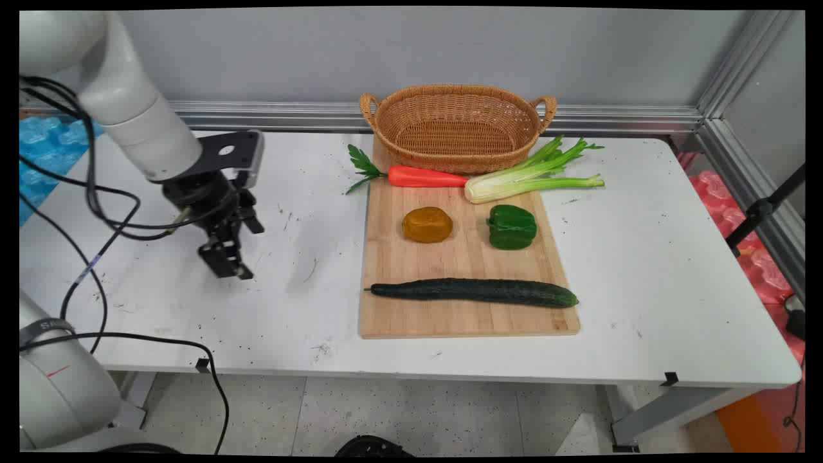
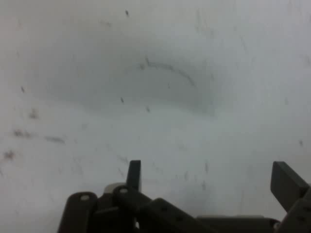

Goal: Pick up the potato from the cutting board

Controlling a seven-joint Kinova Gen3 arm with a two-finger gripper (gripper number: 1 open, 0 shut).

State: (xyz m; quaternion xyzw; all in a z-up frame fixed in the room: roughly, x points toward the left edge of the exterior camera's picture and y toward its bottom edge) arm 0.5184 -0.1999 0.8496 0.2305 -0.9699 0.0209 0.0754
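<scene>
The white table (image 1: 193, 308) is scuffed and bare under my end effector (image 1: 226, 262), which hangs wide open, holding nothing. Well to its right, a cutting board (image 1: 463, 321) carries 1 cucumber (image 1: 476, 290).

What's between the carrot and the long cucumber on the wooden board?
In the main view, two things sit between the carrot and the cucumber: a brownish-yellow lump and a green pepper, side by side on the board.
</scene>
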